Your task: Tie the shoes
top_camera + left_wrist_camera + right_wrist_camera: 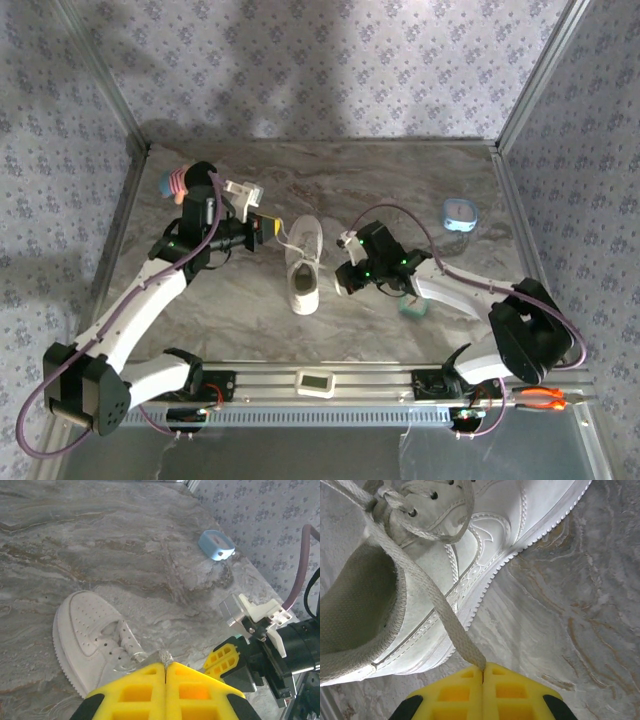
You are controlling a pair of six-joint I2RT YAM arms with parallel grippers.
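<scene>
White sneaker [303,262] lies toe-away on the marble tabletop [400,190], left gripper [165,669] just left of it, right gripper [483,672] just right, each clamped tight on a lace end [469,652], seemingly to draw them apart

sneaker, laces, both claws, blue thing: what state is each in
sneaker: upright on its sole, no bow tied
laces: loose ends drawn out, one to each claw
left claw: shut on one end of the laces
right claw: shut on the other end
blue thing: lying flat on the table, untouched
</scene>
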